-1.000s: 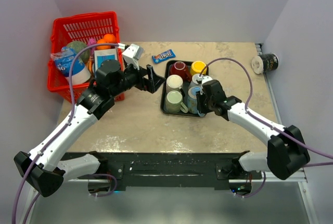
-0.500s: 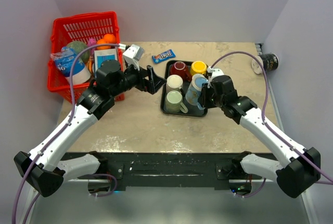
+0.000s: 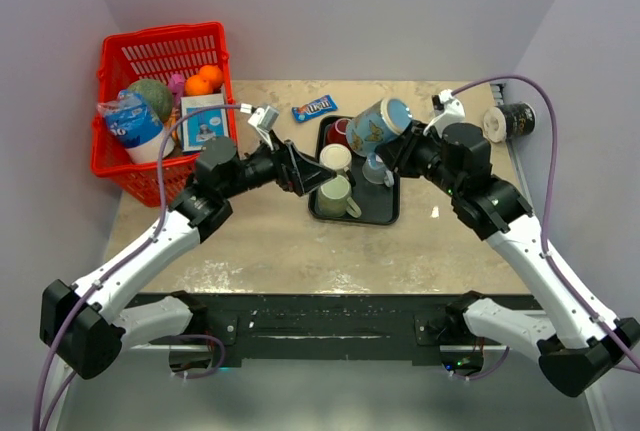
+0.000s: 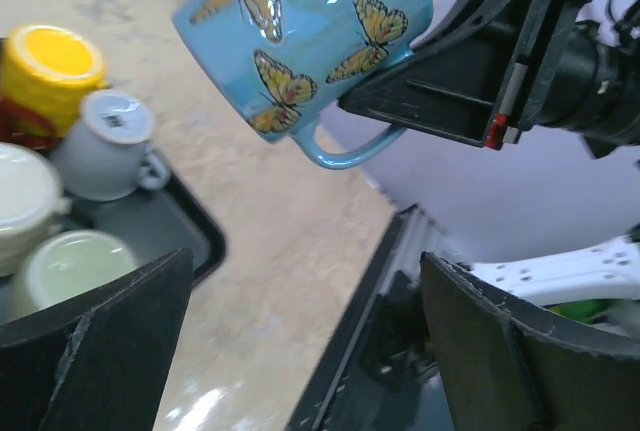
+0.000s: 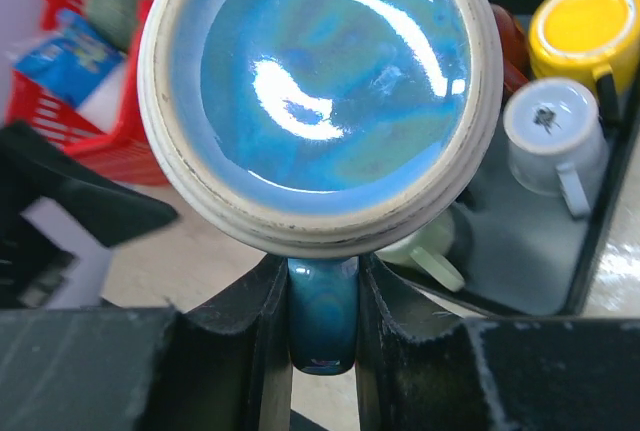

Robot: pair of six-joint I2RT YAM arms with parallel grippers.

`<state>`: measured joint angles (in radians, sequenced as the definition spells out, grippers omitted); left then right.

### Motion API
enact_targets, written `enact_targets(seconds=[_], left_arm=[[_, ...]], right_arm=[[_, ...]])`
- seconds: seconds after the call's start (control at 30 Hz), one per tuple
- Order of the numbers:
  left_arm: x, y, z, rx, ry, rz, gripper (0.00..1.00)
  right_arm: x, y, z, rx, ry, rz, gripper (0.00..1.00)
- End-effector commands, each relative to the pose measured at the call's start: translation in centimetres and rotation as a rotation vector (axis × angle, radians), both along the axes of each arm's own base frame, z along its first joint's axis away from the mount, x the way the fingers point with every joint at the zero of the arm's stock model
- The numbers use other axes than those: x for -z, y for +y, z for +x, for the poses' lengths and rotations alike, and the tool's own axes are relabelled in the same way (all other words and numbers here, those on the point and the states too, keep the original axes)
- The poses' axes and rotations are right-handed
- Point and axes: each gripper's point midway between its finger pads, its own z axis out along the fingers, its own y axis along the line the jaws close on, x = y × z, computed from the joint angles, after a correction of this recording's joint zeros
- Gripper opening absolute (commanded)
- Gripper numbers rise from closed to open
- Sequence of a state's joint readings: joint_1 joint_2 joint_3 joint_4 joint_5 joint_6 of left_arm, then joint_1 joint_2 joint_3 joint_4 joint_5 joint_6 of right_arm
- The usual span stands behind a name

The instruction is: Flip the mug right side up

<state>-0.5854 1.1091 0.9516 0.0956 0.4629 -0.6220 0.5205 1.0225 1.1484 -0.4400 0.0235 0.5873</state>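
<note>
The right gripper (image 5: 322, 286) is closed on the handle (image 5: 322, 331) of the blue butterfly mug (image 3: 378, 123), one finger on each side of the loop. It holds the mug in the air above the far right corner of the black tray (image 3: 388, 215), clear of the other cups.

The mug is neither upside down nor upright. It lies almost on its side. Its base (the glazed disc with the pale unglazed ring) faces the right wrist camera, so the long axis runs from the right gripper toward the left side of the tray, and the mouth is on the end away from this gripper. The handle hangs on the underside, toward the tray.

The left gripper (image 4: 307, 281) is open wide and holds nothing. It hovers near the left edge of the tray, close to the cream cup (image 3: 335, 157), and looks at the mug from the side.

In my judgement the turn belongs to the right arm: the wrist must roll further until the base points down at the tray.
</note>
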Motion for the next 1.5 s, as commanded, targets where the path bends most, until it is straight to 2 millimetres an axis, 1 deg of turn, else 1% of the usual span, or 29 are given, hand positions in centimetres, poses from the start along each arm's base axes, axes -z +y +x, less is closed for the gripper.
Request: enact_targets(seconds=[0.0,0.03,0.07,0.1,0.2,0.27,0.3,0.33,0.4,0.5,0.53,0.63,0.67,0.7,0.73,0.9,0.93,0.97,1.0,1.03,1.13,1.17,1.2,1.23,1.3,1.33,1.37,1.43,1.47], left_arm=[[-5.0,-1.8,-3.7,0.189,-0.043,-0.328,0.99],[-5.3,-1.8,-3.8,0.193,-0.046,-0.352,0.99],[-6.2,-1.8,-4.0,0.200,-0.073,-0.392,0.99],[-6.5,-2.0,-4.3,0.207,-0.083,-0.404,0.99],[-7.7,-2.5,-5.1,0.228,-0.128,-0.443,0.99],[-7.9,-3.0,-5.1,0.231,-0.132,-0.458,0.99],[-8.3,-3.4,-5.3,0.242,-0.131,-0.467,0.99],[-8.0,-3.9,-5.1,0.246,-0.116,-0.464,0.99],[-8.4,-4.4,-5.4,0.266,-0.118,-0.484,0.99],[-8.9,-4.8,-4.8,0.250,-0.110,-0.508,0.99],[-8.7,-4.9,-4.6,0.242,-0.106,-0.508,0.99],[-9.8,-4.8,-3.8,0.200,-0.126,-0.518,0.99],[-9.7,-4.9,-3.3,0.174,-0.125,-0.501,0.99],[-10.5,-4.9,-3.2,0.172,-0.139,-0.508,0.99],[-10.6,-5.0,-3.2,0.176,-0.143,-0.510,0.99],[-13.2,-5.1,-3.6,0.218,-0.188,-0.567,0.97],[-13.0,-5.3,-3.5,0.225,-0.181,-0.570,0.95],[-13.5,-5.3,-3.7,0.236,-0.180,-0.589,0.93],[-13.7,-5.3,-3.7,0.241,-0.177,-0.599,0.90],[-13.6,-5.5,-3.6,0.248,-0.168,-0.604,0.86],[-13.9,-5.6,-3.9,0.281,-0.151,-0.638,0.73],[-14.3,-5.5,-4.2,0.299,-0.148,-0.656,0.67],[-14.5,-5.5,-4.3,0.308,-0.147,-0.666,0.65],[-14.3,-5.7,-4.2,0.315,-0.135,-0.672,0.64],[-15.2,-5.5,-4.9,0.362,-0.132,-0.711,0.63],[-14.8,-5.8,-4.7,0.372,-0.118,-0.716,0.63],[-15.4,-5.6,-5.1,0.396,-0.118,-0.741,0.59],[-15.1,-5.8,-5.0,0.410,-0.100,-0.753,0.55],[-15.3,-5.7,-5.3,0.424,-0.097,-0.767,0.49]], right_arm=[[-10.9,1.0,-0.4,-0.036,-0.268,0.252,0.00],[-11.2,1.1,-0.5,-0.042,-0.275,0.264,0.00],[-11.6,1.2,-0.6,-0.043,-0.282,0.283,0.00],[-12.6,1.4,-0.9,-0.063,-0.310,0.311,0.00],[-14.3,1.8,-1.6,-0.097,-0.349,0.366,0.00],[-15.1,2.0,-2.1,-0.124,-0.360,0.399,0.00],[-16.0,2.1,-2.4,-0.138,-0.388,0.421,0.00],[-16.2,2.3,-2.7,-0.150,-0.391,0.434,0.00],[-16.7,2.3,-3.0,-0.164,-0.396,0.452,0.00],[-18.4,2.2,-3.9,-0.187,-0.451,0.501,0.00],[-18.6,2.2,-4.0,-0.188,-0.457,0.508,0.00],[-19.6,2.3,-4.8,-0.223,-0.490,0.528,0.00],[-19.9,2.4,-5.0,-0.237,-0.494,0.542,0.00],[-20.4,2.6,-5.6,-0.267,-0.514,0.553,0.00],[-20.4,2.7,-5.8,-0.279,-0.516,0.559,0.00],[-20.6,3.3,-6.5,-0.341,-0.532,0.564,0.00],[-20.5,3.6,-6.8,-0.361,-0.531,0.564,0.00],[-20.6,3.7,-7.0,-0.372,-0.533,0.572,0.00],[-21.0,3.7,-7.2,-0.385,-0.551,0.582,0.00],[-20.8,3.8,-7.3,-0.397,-0.549,0.582,0.00],[-20.8,4.0,-7.5,-0.409,-0.561,0.587,0.00],[-20.7,4.1,-7.5,-0.417,-0.565,0.585,0.00],[-20.9,4.1,-7.7,-0.427,-0.575,0.590,0.00],[-20.5,4.3,-7.5,-0.430,-0.571,0.589,0.00],[-20.6,4.3,-7.9,-0.449,-0.591,0.604,0.00],[-20.2,4.4,-7.8,-0.451,-0.586,0.606,0.00],[-20.2,4.5,-7.9,-0.458,-0.590,0.609,0.00],[-20.0,4.5,-7.8,-0.459,-0.588,0.608,0.00],[-19.9,4.6,-7.8,-0.460,-0.593,0.603,0.00]])
